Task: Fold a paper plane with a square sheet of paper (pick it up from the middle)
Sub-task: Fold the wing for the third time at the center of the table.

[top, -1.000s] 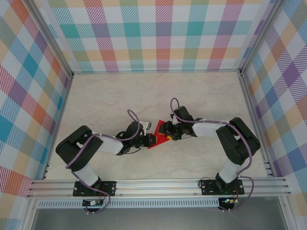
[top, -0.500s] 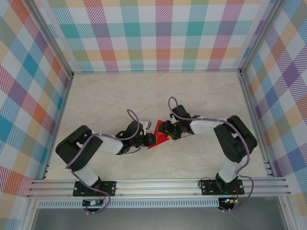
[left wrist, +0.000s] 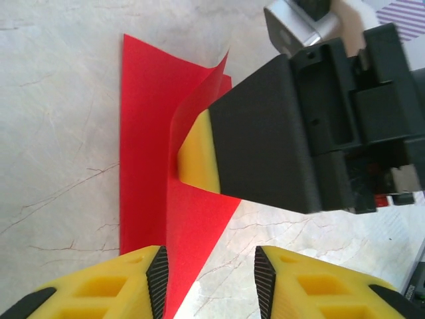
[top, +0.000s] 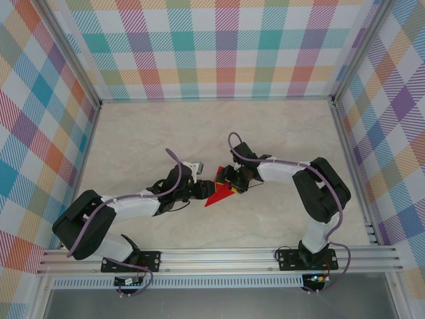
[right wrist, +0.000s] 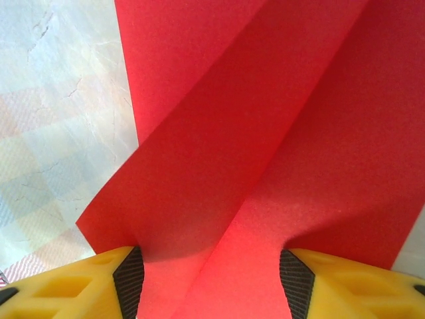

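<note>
The square sheet of paper (top: 216, 197) is bright red and partly folded into a pointed shape, lying mid-table between both grippers. My left gripper (top: 201, 191) stands open at its left edge. In the left wrist view the jaws (left wrist: 209, 279) are apart, and the paper's tip (left wrist: 143, 153) reaches between them, beside the left pad. My right gripper (top: 228, 184) comes in from the right. One of its yellow fingers (left wrist: 199, 156) sits under a raised flap. In the right wrist view its jaws (right wrist: 212, 279) stand wide apart, with creased red paper (right wrist: 265, 133) spanning the gap.
The marble-patterned table top (top: 166, 133) is walled by plaid panels on three sides. An aluminium rail (top: 219, 256) runs along the near edge, under both arm bases. Purple cables loop above each arm.
My left gripper has opened and let go of the paper, and the left arm's rear links have swung left and lower. The right gripper has edged left and widened a little.
</note>
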`<action>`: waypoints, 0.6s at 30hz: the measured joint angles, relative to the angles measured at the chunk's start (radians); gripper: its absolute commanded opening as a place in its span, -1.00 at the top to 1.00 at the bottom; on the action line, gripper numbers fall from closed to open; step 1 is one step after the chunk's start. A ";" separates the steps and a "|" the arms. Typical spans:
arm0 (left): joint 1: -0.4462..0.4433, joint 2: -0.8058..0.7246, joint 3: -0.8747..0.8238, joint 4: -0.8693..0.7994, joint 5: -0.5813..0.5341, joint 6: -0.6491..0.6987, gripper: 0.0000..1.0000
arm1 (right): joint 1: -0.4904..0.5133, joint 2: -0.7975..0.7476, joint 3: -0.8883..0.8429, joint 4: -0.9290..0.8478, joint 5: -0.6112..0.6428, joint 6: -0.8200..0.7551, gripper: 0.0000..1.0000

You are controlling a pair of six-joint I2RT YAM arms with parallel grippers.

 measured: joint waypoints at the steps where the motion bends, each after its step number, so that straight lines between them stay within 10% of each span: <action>1: 0.000 -0.005 0.000 0.000 0.001 -0.004 0.12 | 0.001 0.005 0.008 -0.011 0.002 0.005 -0.26; 18: 0.001 0.122 0.008 0.035 0.119 -0.035 0.44 | 0.006 0.038 0.064 -0.086 0.027 0.077 -0.22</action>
